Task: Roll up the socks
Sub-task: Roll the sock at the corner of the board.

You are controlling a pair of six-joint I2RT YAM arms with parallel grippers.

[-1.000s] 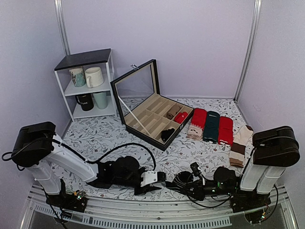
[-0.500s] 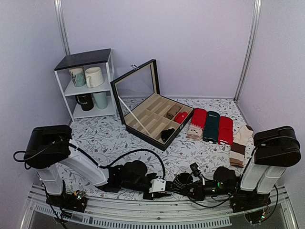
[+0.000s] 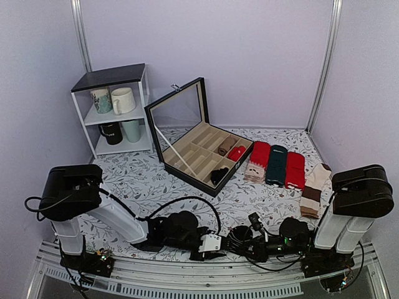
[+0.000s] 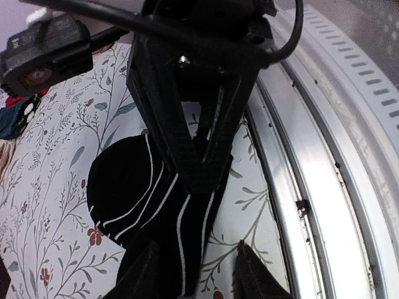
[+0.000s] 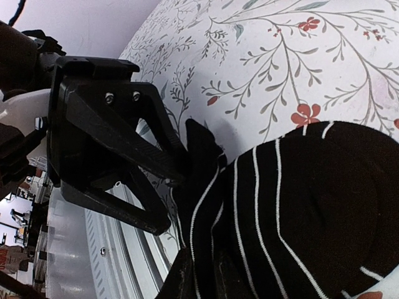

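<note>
The socks (image 4: 134,193), black with thin white stripes, lie partly rolled on the flowered tablecloth near the front rail. The roll (image 5: 324,212) fills the lower right of the right wrist view. My right gripper (image 5: 202,277) is shut on a flat strip of the socks. Seen from the left wrist, that right gripper (image 4: 202,177) pinches the strip at its tips. My left gripper (image 4: 196,274) faces it, open, with the striped strip lying between its fingers, against one and apart from the other. In the top view the left gripper (image 3: 218,244) and right gripper (image 3: 240,240) meet tip to tip.
A metal rail (image 4: 324,187) runs along the table's near edge beside both grippers. Farther back stand an open black compartment box (image 3: 199,156), red and green socks (image 3: 276,163), cream-and-brown socks (image 3: 315,187), and a white shelf with mugs (image 3: 115,112).
My left arm has slid right along the near edge until its gripper reaches the right gripper, and its jaws have widened slightly. The right arm has stayed still.
</note>
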